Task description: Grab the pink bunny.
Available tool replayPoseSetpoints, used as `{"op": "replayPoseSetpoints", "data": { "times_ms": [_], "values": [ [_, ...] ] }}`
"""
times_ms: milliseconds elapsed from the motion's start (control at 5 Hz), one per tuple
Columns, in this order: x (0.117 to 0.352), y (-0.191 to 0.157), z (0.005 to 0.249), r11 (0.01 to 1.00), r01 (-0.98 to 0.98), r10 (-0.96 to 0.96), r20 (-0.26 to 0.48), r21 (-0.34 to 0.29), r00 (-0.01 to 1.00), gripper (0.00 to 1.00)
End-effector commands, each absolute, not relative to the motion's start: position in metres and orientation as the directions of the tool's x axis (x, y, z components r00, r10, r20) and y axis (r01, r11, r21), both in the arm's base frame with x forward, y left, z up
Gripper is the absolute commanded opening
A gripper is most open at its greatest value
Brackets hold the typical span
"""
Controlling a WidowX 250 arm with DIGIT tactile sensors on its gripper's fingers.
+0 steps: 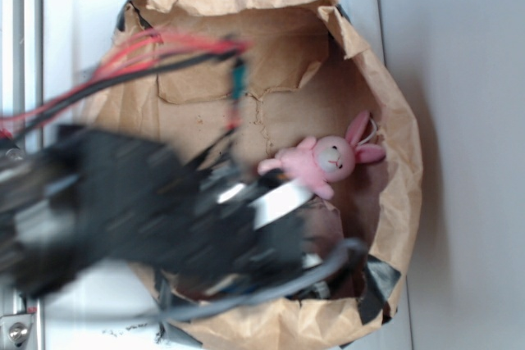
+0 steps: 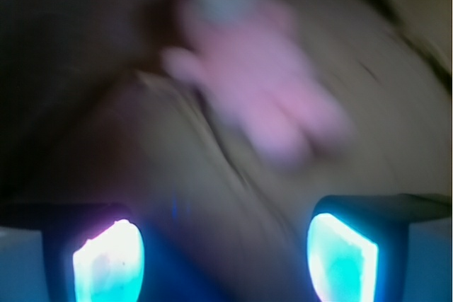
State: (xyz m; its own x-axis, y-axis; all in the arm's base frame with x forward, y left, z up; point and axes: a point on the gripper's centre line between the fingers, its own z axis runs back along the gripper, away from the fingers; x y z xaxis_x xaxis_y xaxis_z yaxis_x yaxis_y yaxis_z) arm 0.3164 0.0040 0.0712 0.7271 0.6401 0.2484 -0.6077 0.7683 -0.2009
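Observation:
The pink bunny (image 1: pixel 321 161) lies on the floor of a brown paper bag, its ears and keyring loop pointing right. In the wrist view the pink bunny (image 2: pixel 272 83) is a blurred pink shape ahead of the fingers, apart from them. My gripper (image 2: pixel 225 259) is open, its two glowing fingertips (image 2: pixel 110 263) wide apart with nothing between them. In the exterior view the gripper (image 1: pixel 275 202) is blurred, just left of and below the bunny.
The brown paper bag (image 1: pixel 398 137) has crumpled walls all around the bunny, taped with black at the rim. Red and black wires (image 1: pixel 139 59) run across the upper left. The bag stands on a white surface (image 1: pixel 82 6).

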Motion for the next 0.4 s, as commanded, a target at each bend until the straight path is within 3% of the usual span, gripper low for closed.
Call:
{"op": "replayPoseSetpoints", "data": {
  "times_ms": [0, 200],
  "values": [
    [0.3641, 0.0622, 0.0837, 0.89, -0.451, 0.441, 0.396, -0.073, 0.805, 1.0],
    [0.3726, 0.0635, 0.0865, 0.941, -0.312, 0.339, 0.366, -0.131, 0.867, 1.0]
  ]
}}
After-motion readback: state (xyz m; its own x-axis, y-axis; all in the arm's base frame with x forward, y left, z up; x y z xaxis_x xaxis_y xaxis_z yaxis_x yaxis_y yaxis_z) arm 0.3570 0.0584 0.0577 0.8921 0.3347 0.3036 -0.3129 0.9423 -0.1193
